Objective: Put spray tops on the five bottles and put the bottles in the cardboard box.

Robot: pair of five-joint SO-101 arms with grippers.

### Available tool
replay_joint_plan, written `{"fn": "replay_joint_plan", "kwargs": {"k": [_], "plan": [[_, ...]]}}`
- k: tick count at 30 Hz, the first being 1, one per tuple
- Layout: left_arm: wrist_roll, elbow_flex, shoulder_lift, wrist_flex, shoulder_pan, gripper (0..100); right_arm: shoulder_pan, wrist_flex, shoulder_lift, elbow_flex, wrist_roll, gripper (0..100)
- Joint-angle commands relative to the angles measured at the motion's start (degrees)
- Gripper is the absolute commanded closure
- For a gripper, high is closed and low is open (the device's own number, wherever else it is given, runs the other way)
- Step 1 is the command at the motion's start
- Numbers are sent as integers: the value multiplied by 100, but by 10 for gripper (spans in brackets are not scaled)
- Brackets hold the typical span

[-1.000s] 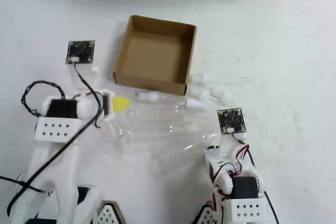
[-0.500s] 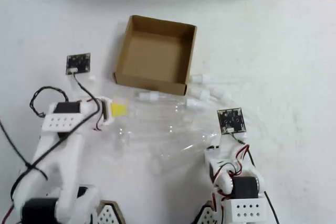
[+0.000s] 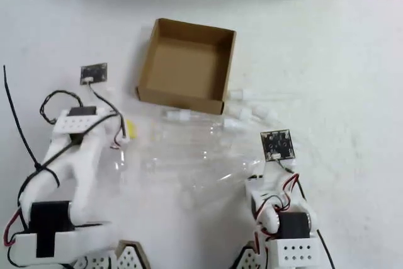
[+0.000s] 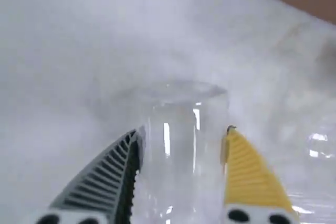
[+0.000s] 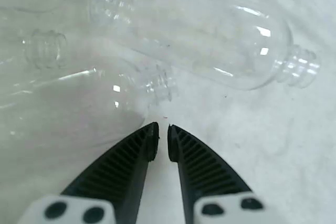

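Left pincer (image 4: 184,131) gripped clear bottle (image 4: 181,108), lower centre of left wrist view, likely steadying it for capping. Right pincer (image 5: 159,129) clenched, empty, beside uncapped bottles (image 5: 199,30). Cardboard box (image 3: 179,97) sat upper centre, unfilled.

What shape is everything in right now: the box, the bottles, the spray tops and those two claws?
Cardboard box: open, empty.
Spray tops: loose on the table, not fitted.
Lying bottles: on their sides, necks uncapped.
Left gripper: fingers closed on a clear bottle.
Right gripper: fingers shut, holding nothing.
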Motion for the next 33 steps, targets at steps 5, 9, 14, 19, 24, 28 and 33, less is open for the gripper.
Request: {"fn": "replay_joint_plan", "kwargs": {"k": [5, 9, 14, 19, 24, 28, 33], "plan": [[-62, -993, 4, 123, -1209, 964, 48, 40, -22, 44, 44, 982], [35, -1327, 13, 79, -1807, 974, 48, 40, -22, 44, 44, 982], [949, -1336, 22, 79, -2413, 976, 48, 40, -22, 44, 44, 982], [1187, -1327, 22, -211, -2985, 884, 57, 40, -22, 44, 53, 982], [1178, -1327, 22, -237, -3371, 620, 57, 40, -22, 44, 53, 982], [1073, -1336, 13, -237, -3679, 551, 57, 40, -22, 44, 53, 982], [202, -1354, -22, -79, -3741, 552, 57, 40, -22, 44, 53, 982]]}}
